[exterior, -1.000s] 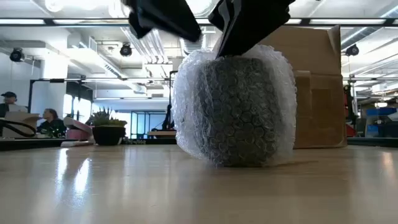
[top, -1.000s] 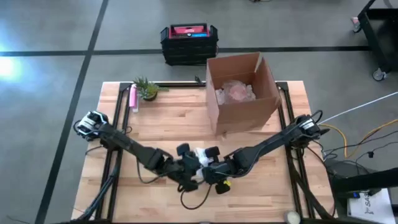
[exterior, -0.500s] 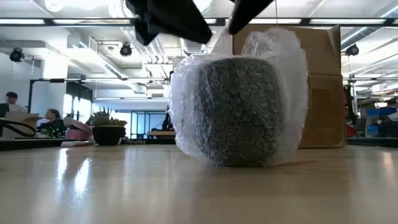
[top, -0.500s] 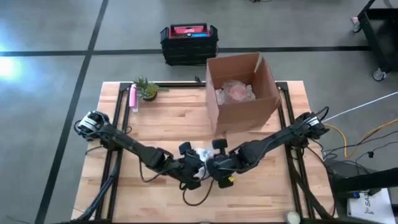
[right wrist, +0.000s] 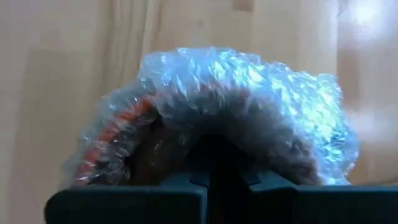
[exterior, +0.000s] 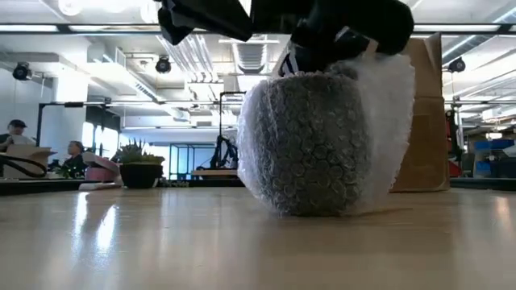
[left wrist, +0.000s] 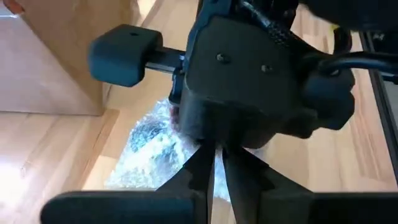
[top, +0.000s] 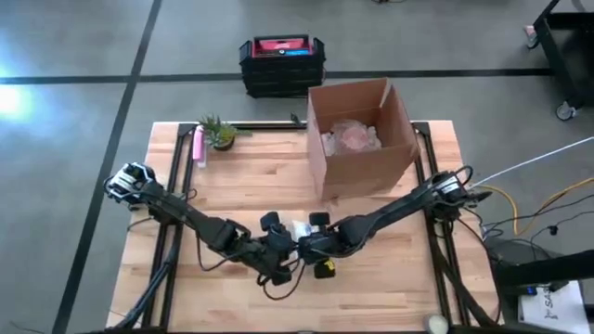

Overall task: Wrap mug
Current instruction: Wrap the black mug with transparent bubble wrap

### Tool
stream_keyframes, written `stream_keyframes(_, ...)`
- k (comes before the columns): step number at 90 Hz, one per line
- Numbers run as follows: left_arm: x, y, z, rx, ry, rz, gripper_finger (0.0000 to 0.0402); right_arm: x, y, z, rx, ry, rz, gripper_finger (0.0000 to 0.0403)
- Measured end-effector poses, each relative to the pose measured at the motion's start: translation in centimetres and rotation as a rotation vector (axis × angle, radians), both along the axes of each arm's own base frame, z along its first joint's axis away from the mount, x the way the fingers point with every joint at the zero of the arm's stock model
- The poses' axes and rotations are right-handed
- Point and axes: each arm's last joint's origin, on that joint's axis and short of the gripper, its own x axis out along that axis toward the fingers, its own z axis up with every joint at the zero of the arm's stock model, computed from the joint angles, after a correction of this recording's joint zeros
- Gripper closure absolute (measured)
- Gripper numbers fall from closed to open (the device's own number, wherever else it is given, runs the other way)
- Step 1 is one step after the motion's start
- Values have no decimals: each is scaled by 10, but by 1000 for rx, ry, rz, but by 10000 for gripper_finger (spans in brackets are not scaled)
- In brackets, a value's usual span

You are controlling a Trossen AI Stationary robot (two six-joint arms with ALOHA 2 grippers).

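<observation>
The dark mug in clear bubble wrap (exterior: 322, 141) stands upright directly under the right gripper (top: 311, 243), whose fingers are closed on the wrap's top. The left gripper (top: 277, 252), closed empty, is just beside.

Mug (exterior: 316, 145) dark grey, speckled; bubble wrap (exterior: 385, 129) clear, dimpled; table (top: 241, 181) pale wood; cardboard box (top: 367, 172) tan.

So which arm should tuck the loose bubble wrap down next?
Probably the right: its gripper sits on top of the bubble-wrapped mug, at the wrap. The left gripper hangs off to one side, clear of it.
</observation>
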Motion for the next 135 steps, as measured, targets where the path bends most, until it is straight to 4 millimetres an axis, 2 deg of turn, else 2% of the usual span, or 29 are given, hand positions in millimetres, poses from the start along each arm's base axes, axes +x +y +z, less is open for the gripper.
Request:
stream_keyframes(10, -2, 1, -10, 23, 42, 1, 381, 0, 0, 3, 4, -7, 1, 403)
stream_keyframes(30, 3, 12, -39, 41, 46, 41, 381, 0, 1, 28, 17, -61, 29, 403)
stream_keyframes(46, 3, 12, -49, 18, 32, 1, 381, -1, 1, 60, 36, -130, 58, 403)
stream_keyframes(56, 3, 13, -50, 16, 33, -1, 381, -6, -1, 87, 35, -124, 60, 403)
stream_keyframes(62, 3, 13, -50, 18, 33, -2, 381, -13, -3, 105, 44, -118, 35, 403)
stream_keyframes(69, 4, 13, -49, 18, 28, -3, 381, -23, -6, 114, 52, -78, 0, 403)
stream_keyframes(78, 4, 13, -49, 26, 27, -10, 381, -34, -7, 107, 105, 48, -43, 403)
stream_keyframes(87, 5, 13, -48, 29, 20, -16, 381, -35, -1, 93, 144, 96, -27, 403)
stream_keyframes(97, 5, 13, -48, 28, 16, -15, 381, -28, 2, 72, 127, 122, -2, 403)
stream_keyframes(113, 6, 14, -48, 27, 10, -14, 381, -9, 4, 51, 92, 55, 50, 403)
stream_keyframes(135, 7, 14, -47, 27, 2, -14, 381, -1, 2, 34, 91, 64, 38, 403)
